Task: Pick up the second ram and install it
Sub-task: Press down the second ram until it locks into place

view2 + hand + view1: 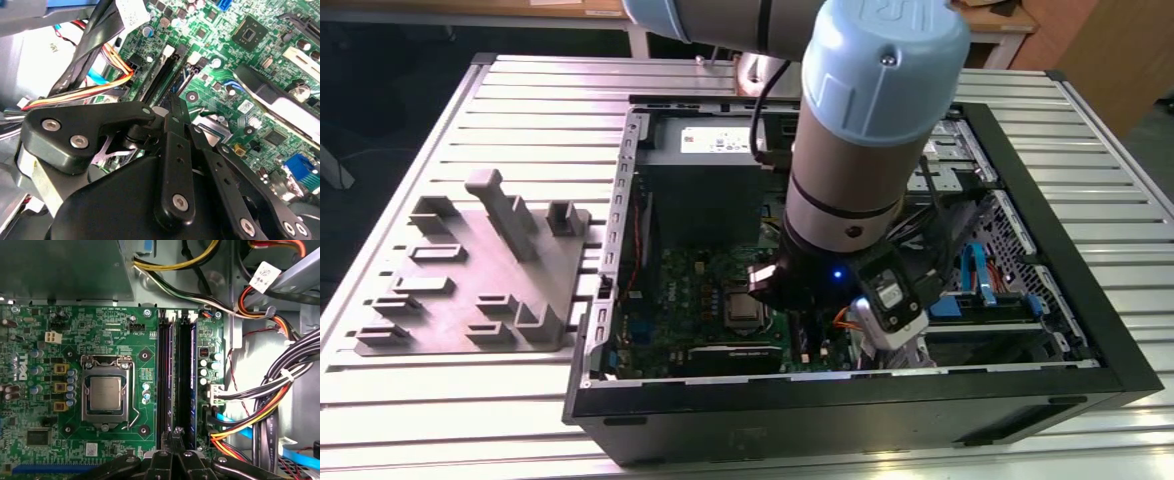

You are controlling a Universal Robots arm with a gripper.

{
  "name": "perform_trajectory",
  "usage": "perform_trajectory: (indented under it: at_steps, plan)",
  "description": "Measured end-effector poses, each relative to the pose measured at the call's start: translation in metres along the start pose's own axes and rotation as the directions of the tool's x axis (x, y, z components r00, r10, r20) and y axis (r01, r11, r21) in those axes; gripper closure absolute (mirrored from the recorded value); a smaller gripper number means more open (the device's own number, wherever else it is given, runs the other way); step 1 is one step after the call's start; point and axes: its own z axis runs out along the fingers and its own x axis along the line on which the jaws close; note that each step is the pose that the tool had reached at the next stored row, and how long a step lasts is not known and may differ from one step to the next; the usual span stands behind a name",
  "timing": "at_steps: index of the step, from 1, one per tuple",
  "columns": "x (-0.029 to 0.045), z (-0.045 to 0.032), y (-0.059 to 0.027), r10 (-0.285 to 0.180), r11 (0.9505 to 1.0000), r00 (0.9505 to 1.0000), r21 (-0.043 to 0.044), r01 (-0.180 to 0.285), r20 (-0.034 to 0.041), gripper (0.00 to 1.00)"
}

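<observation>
On a slatted metal worktop (480,400) an open PC case (854,410) is laid on its side, w/ a grey moulded tray (480,270) set just beside it at the exterior view's left. A dark floor and a wooden panel are seen behind the worktop. The arm (867,130) is reached down into the case, above the green motherboard (75,330).

In the first wrist view two dark sticks are seen side by side in the memory slots, between the CPU socket (106,394) and the cable bundle (270,405). The second ram (166,370) is taken as the stick nearer the CPU socket, approx. in line w/ the gripper (175,432); which of the two is touched cannot be told for sure. It is stood on edge in its slot, long axis parallel to the socket's side, pointing from the jaws toward the yellow-black cables (170,265).

In both wrist views the gripper (174,107) is seen at the near end of the slots. The jaws are drawn close together; whether the stick is pinched cannot be told.
</observation>
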Motion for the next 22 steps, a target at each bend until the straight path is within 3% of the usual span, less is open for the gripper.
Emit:
perform_trajectory:
  at_steps: [4,22]
  plan:
    - [0.0001,0.0041,-0.0002,0.0,1.0,1.0,0.0018,0.0,-0.0003,0.9]
    - [0.0003,0.0093,-0.0005,0.0,1.0,1.0,0.0028,0.0,-0.0003,0.9]
